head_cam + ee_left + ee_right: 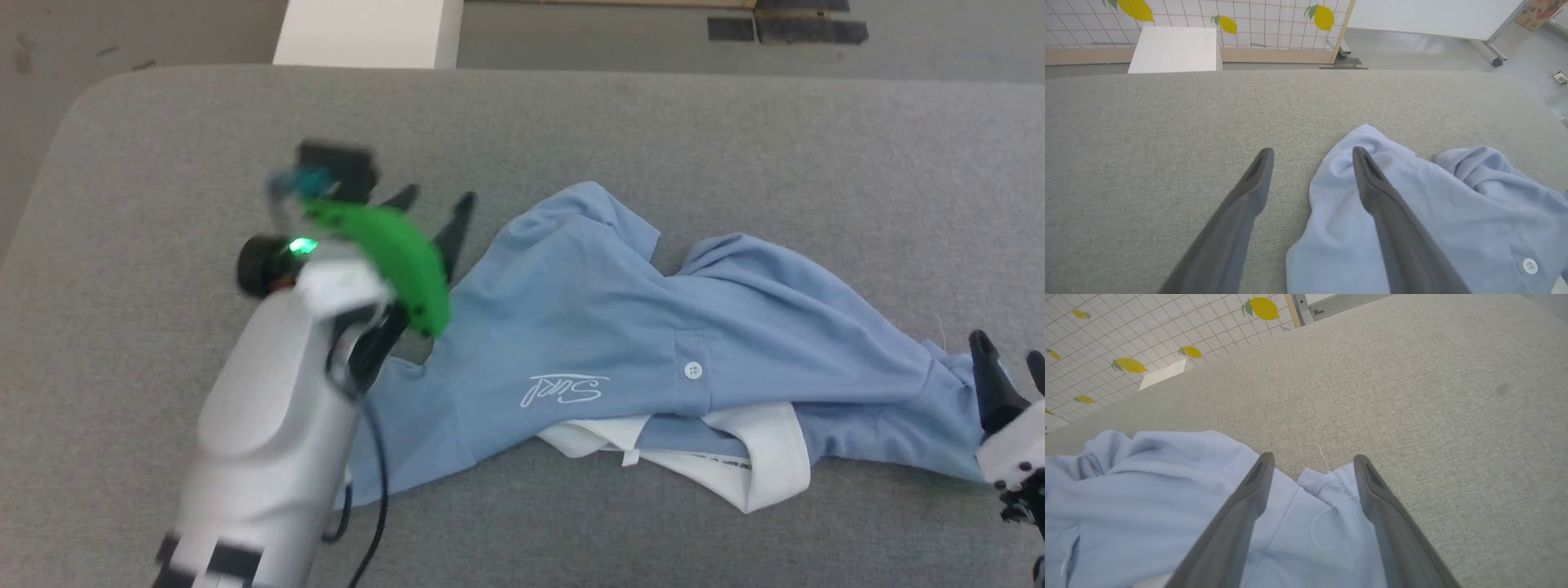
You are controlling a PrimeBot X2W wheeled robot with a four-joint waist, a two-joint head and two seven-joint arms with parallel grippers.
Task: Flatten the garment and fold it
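Note:
The light blue polo shirt (653, 343) lies crumpled across the grey table (571, 122), white collar (759, 457) toward the near edge, cursive logo (565, 389) and one white button (693, 370) showing. My left gripper (437, 204) hovers open at the shirt's left edge; in the left wrist view the left gripper (1312, 153) has one finger (1376, 188) over the shirt (1412, 212) and the other over bare table. My right gripper (1008, 347) stands open at the shirt's right end; in the right wrist view the right gripper (1314, 457) straddles a sleeve hem (1327, 486) of the shirt (1147, 482).
A white block (367, 33) stands beyond the table's far edge. A lemon-patterned grid wall (1229, 16) shows behind it. Grey floor (653, 33) surrounds the table. A black cable (371, 506) hangs from my left forearm. Bare grey table lies left of the shirt.

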